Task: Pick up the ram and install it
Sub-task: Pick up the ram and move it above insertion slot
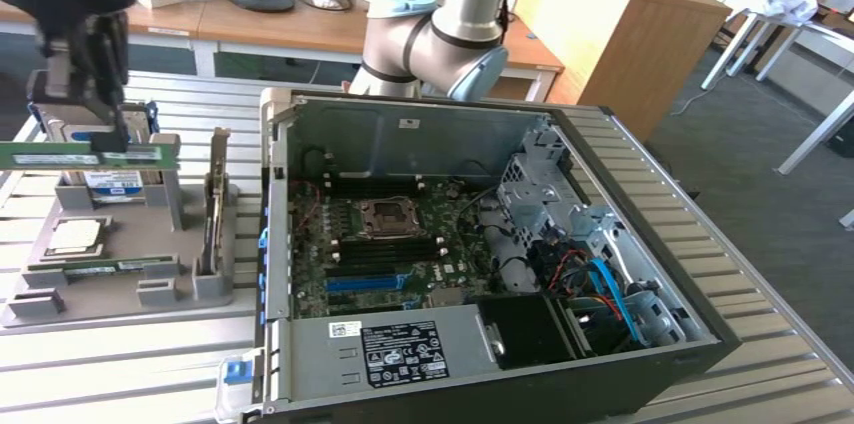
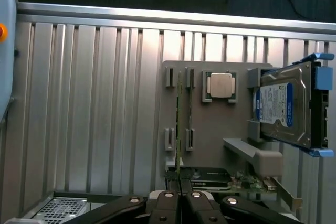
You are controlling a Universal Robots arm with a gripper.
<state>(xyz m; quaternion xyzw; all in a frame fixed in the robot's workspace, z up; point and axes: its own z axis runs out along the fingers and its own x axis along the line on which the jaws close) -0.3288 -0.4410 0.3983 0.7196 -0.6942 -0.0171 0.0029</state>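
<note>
Ribbed metal table [image 1: 120,364] slats run under everything, with office desks and a monitor behind. At the table's edge on the exterior view's left lies a flat grey plastic holder tray [image 1: 80,309]. Beside it stands an open black-and-grey computer case [image 1: 400,139], its motherboard exposed with a bright blue slot [image 1: 367,282] toward the near side.

The dark gripper [image 1: 118,136] hangs above the tray's far end, its pincer closed narrow on the ram [image 1: 54,156], a long thin green circuit-board strip with a pale label. The strip is held level in the air, clear of the tray and well apart from the case. In the wrist view the gripper [image 2: 181,187] pinches this strip edge-on, so that the ram [image 2: 178,129] reads as a thin line.

In the tray rest a square silver processor chip [image 1: 74,234], a hard drive with a blue label [image 1: 114,184] standing in a bracket, and a second green memory strip [image 1: 107,269] set in slots near the tray's front edge.
</note>
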